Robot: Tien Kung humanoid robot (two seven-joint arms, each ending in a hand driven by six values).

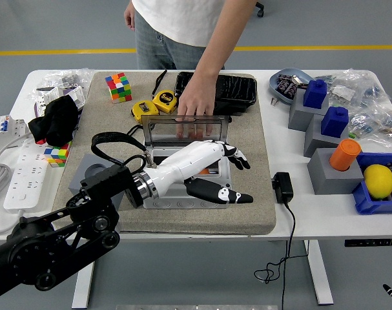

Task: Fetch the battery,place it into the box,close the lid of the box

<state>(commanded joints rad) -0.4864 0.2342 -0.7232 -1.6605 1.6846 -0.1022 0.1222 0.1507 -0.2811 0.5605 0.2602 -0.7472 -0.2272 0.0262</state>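
Down at the near left, the black left arm (pixel 60 236) reaches up and to the right across the mat (pixel 244 206), and its white left hand (pixel 212 169) lies stretched out flat over the grey box (pixel 162 199). The fingers (pixel 237 157) are spread and relaxed with the thumb (pixel 223 192) pointing out to the right past the box's front corner; the hand holds nothing. Under the palm, inside the box, a sliver of the orange battery (pixel 212 170) shows. Behind the hand the clear lid (pixel 183 128) stands upright at the back of the box. A person's hand (pixel 194 105) rests on the top edge of that lid from the far side. Just beyond the box lie two yellow tape measures (pixel 154 105) and a black tray (pixel 233 90).
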